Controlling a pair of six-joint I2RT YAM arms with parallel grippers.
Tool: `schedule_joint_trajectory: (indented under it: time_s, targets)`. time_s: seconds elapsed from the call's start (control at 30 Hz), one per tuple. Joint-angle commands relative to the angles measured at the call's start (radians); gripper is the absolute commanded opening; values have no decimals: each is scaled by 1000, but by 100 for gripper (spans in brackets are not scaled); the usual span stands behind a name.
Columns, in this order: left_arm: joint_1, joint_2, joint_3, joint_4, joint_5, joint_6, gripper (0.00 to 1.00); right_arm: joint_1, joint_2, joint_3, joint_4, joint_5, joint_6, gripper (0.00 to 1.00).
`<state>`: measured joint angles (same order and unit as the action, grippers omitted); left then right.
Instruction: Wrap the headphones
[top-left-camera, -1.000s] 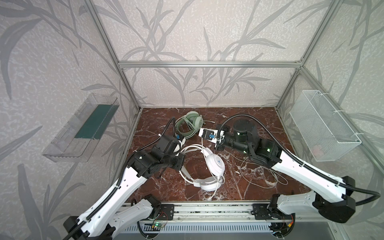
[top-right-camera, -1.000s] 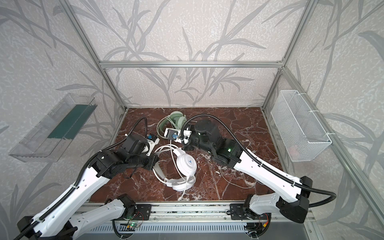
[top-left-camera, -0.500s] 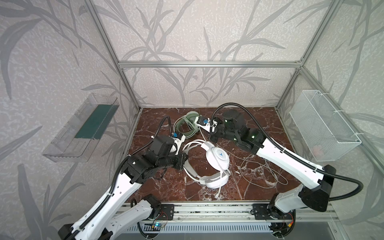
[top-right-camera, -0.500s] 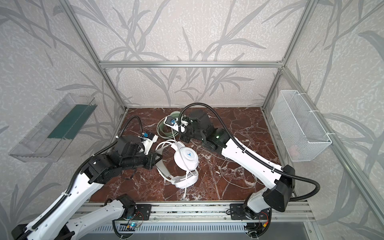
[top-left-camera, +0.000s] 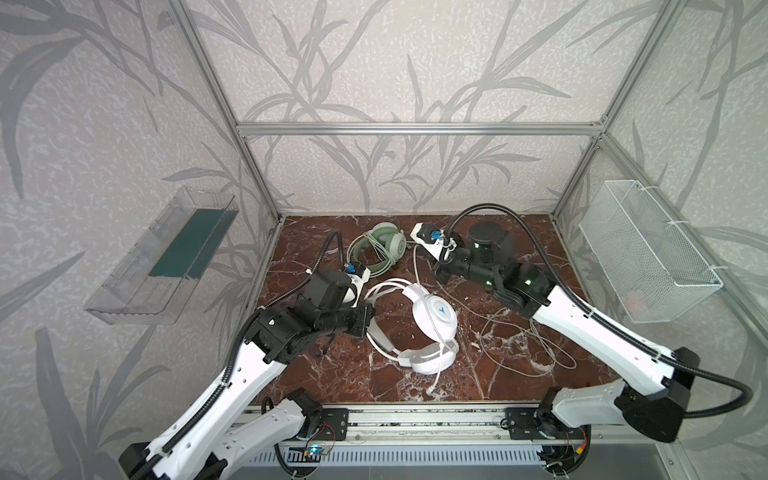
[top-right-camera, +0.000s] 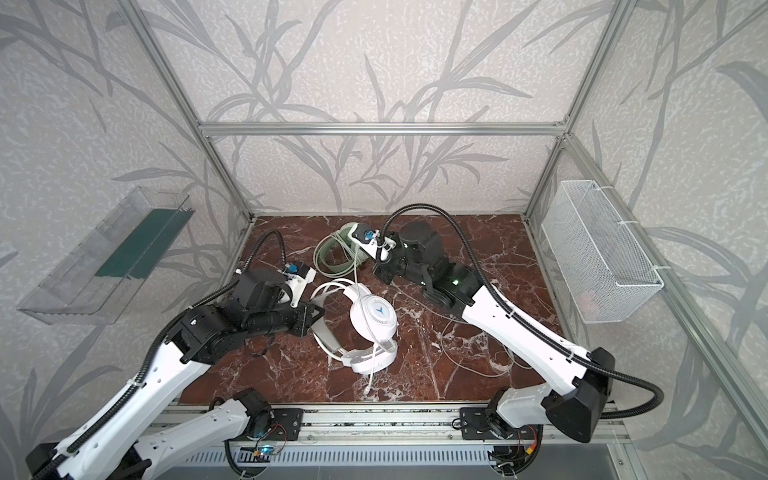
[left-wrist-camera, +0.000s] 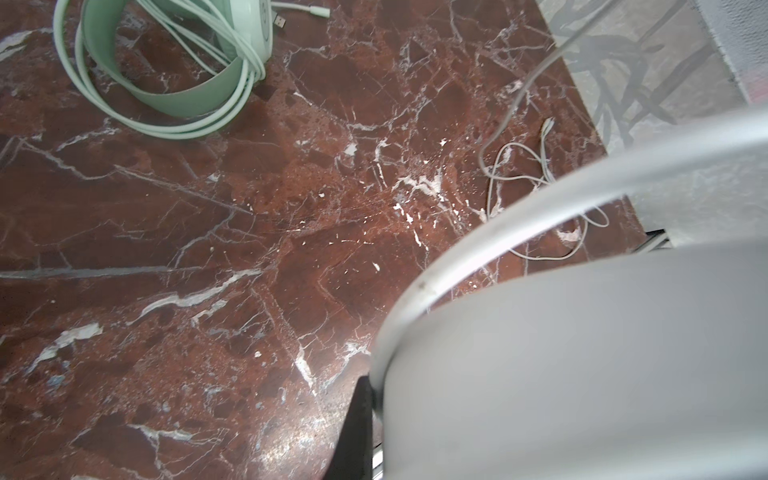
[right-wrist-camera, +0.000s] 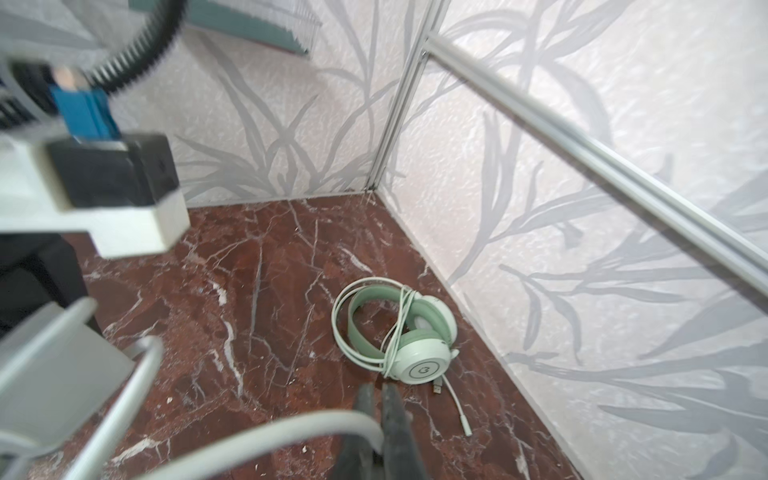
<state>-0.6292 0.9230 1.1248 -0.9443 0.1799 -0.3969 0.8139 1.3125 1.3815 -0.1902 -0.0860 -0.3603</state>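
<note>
right gripper (right-wrist-camera: 376, 401) has drawn back toward the rear of the tabletop (top-left-camera: 332, 374) since a second ago. its jaws are clenched on the cable (right-wrist-camera: 270, 432) that runs down to the white headset (top-left-camera: 434, 318) in the middle. left gripper (top-left-camera: 368, 322) has its jaws clenched on that headset's band. slack cable loops lie on the tabletop to its right. green headset (top-left-camera: 380, 249) lies at the rear, cord wound round it.

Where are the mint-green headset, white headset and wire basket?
mint-green headset (top-left-camera: 395, 245), in a top view, on its round cup.
white headset (top-left-camera: 436, 316), in a top view, on its blue-logo cup.
wire basket (top-left-camera: 615, 245), in a top view, on its mesh side wall.
</note>
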Motion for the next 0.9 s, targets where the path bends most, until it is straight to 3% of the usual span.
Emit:
schedule_joint_trajectory:
  time_s: [0.0,0.23,0.33,0.43,0.6,0.73,0.87]
  targets:
    - [0,16,66,-36,-60,0,0,-5,-121,-40,135,82,56,0]
    - [81,2,107,-73,-136,-33,0,-5,-363,-230,200,118,164,0]
    - [174,-4,118,-75,-73,-69,0,-1,-459,-312,166,110,197,0]
    - [259,-7,124,-66,25,-104,0,2,-530,-378,103,177,231,0]
    - [288,18,136,-45,99,-155,0,12,-582,-470,57,159,342,0]
    - [311,45,142,-40,131,-203,0,91,-603,-505,83,141,378,0]
    - [343,53,136,-21,167,-248,0,294,-595,-507,103,172,308,0]
